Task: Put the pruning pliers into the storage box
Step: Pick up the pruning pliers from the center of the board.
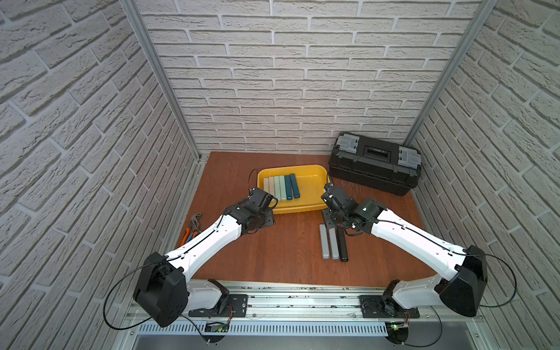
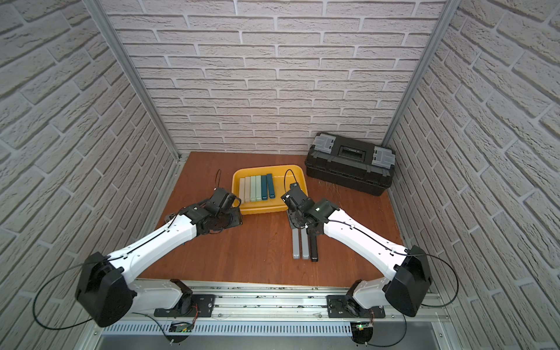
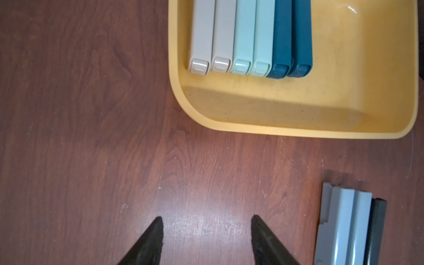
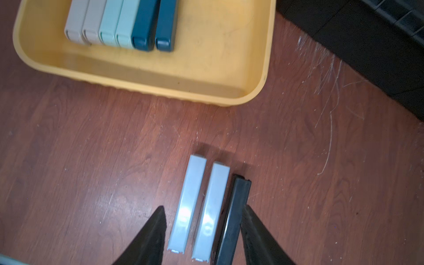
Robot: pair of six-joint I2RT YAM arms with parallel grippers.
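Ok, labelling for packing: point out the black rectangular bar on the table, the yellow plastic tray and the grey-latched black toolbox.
black rectangular bar (image 4: 232, 213): in the right wrist view, mid top face
yellow plastic tray (image 1: 300, 208): in a top view, near rim
grey-latched black toolbox (image 1: 372, 178): in a top view, front wall

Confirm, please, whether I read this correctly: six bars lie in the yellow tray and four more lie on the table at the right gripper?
Not four: the right wrist view shows three on the table at the right gripper, two grey bars and one black bar. The six bars in the yellow tray are right.
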